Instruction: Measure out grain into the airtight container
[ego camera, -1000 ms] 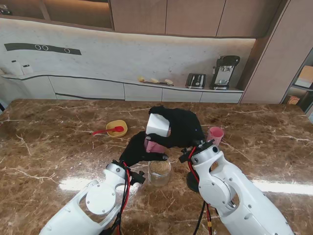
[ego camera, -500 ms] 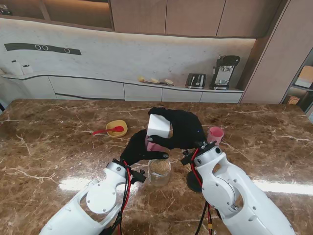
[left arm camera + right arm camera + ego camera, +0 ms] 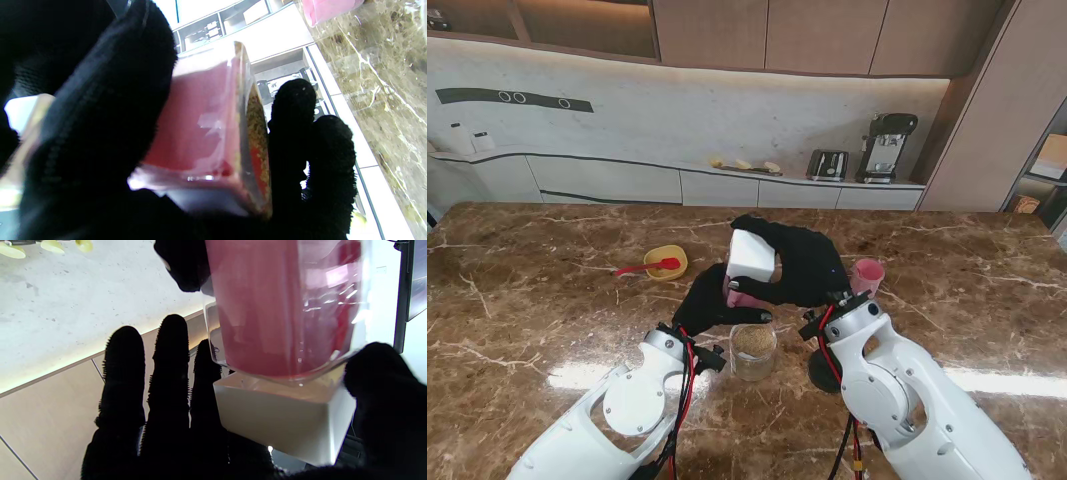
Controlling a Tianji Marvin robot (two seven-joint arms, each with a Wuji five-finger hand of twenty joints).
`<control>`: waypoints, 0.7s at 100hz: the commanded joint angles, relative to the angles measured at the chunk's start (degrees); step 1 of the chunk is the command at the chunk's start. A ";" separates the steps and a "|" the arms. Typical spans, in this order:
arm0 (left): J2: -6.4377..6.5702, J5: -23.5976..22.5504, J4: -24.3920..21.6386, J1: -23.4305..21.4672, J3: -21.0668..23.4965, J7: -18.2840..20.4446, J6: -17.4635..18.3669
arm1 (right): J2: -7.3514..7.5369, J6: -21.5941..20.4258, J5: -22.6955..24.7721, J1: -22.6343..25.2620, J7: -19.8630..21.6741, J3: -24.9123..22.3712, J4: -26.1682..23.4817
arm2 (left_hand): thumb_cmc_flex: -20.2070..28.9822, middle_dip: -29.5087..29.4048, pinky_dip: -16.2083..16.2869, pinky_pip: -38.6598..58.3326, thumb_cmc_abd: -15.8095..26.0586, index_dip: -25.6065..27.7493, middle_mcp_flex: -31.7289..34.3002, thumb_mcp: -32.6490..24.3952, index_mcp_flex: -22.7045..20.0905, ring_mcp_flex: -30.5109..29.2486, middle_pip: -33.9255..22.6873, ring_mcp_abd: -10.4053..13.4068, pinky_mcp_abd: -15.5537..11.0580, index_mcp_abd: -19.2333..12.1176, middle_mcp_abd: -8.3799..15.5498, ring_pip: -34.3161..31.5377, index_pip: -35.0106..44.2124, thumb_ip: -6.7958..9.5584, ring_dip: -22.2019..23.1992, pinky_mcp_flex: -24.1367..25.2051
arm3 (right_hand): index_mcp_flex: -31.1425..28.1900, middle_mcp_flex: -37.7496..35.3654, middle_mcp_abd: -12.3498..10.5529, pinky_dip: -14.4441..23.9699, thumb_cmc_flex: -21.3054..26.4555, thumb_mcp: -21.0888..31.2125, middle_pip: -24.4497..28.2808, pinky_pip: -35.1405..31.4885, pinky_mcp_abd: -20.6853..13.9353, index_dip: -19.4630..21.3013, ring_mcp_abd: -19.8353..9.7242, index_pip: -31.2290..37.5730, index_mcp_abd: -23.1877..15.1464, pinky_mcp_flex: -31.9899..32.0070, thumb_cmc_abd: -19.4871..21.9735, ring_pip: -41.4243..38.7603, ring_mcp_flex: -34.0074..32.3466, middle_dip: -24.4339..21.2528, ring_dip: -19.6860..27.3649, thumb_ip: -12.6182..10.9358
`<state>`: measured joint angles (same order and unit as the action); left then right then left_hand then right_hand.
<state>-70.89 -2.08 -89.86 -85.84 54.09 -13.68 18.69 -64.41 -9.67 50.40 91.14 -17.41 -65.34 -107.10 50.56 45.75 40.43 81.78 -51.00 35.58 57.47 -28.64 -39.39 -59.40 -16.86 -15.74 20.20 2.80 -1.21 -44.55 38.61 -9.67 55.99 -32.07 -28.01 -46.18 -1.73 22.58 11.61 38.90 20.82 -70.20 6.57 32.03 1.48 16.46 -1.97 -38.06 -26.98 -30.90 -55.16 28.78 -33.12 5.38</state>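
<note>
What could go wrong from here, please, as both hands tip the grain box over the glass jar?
Judging from these views:
1. The grain box hangs over a narrow glass jar; grain could miss the mouth.
2. Both the left hand and right hand hold it tilted; a slip could drop it.

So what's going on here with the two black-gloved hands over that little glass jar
Both hands are holding one clear container with a white lid tipped above the glass jar. The right hand grips the lid end, and the left hand supports the pink lower part. The left wrist view shows grain at the container's mouth, and the jar already holds some grain. A yellow bowl with a red spoon and a pink cup sit untouched farther back.
</note>
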 commanded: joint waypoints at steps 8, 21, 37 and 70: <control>-0.19 -0.17 -0.54 -0.13 -0.03 0.07 0.36 | 0.27 0.51 -1.46 0.39 3.69 -0.43 -0.46 | 10.85 0.22 0.76 1.17 26.88 2.19 4.11 -15.56 -11.76 -0.72 -4.10 4.13 -1.29 -16.15 7.21 -0.04 12.05 -0.90 0.62 0.47 | -0.77 -0.84 -0.42 1.99 -1.17 2.74 -0.64 0.82 -0.20 -0.72 0.25 -0.60 -0.23 0.29 2.76 0.37 1.40 -1.09 1.48 -2.97; -0.11 -0.39 -0.48 -0.11 0.01 0.22 0.45 | 0.44 0.44 -3.32 0.15 6.43 -0.93 -1.10 | 10.89 0.24 0.77 1.16 26.84 2.19 4.18 -15.59 -11.81 -0.77 -4.12 4.02 -1.21 -16.06 7.04 -0.06 12.05 -0.89 0.63 0.49 | -1.86 -2.03 -0.66 2.39 -2.35 4.32 -1.50 0.75 -0.18 -1.32 0.41 -0.78 -1.22 0.28 3.72 0.73 1.39 -1.40 1.55 -2.55; -0.10 -0.52 -0.62 -0.24 0.17 0.11 0.45 | 0.49 0.60 -5.86 0.24 8.62 -1.42 -1.65 | 10.90 0.21 0.77 1.12 26.91 2.16 4.15 -15.56 -11.80 -0.68 -4.07 4.08 -1.27 -15.99 7.14 -0.02 12.00 -0.88 0.63 0.62 | -1.73 -1.78 -0.44 2.56 -2.87 4.03 -2.45 0.89 -0.13 -1.79 0.45 -1.21 -0.30 0.89 3.73 1.20 1.96 -1.57 1.61 -2.29; -0.13 -0.34 -0.71 -0.37 0.07 0.07 0.51 | 0.42 1.11 -7.94 0.31 9.54 -1.13 -0.98 | 10.94 0.18 0.80 1.11 26.92 2.15 4.05 -15.48 -11.81 -0.56 -4.03 4.09 -1.21 -16.11 7.12 0.01 12.00 -0.85 0.63 0.66 | -1.47 -1.52 -0.32 2.83 -3.49 2.93 -3.27 1.38 -0.09 -2.55 0.43 -1.71 1.06 1.35 3.85 1.80 2.42 -1.49 1.60 -2.53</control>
<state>-70.82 -2.45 -89.99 -86.04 54.29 -13.59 18.83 -63.95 -9.17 42.99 90.99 -9.03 -66.55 -108.82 50.57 45.75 40.43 81.78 -51.00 35.93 57.48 -28.64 -39.39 -59.40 -16.86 -15.74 20.20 2.79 -1.19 -44.55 38.61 -9.67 56.33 -32.06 -29.00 -47.64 -1.67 24.06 8.32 40.08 18.92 -69.58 6.57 30.38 1.56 15.71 -1.24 -37.46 -25.58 -29.89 -54.18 28.08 -33.12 5.36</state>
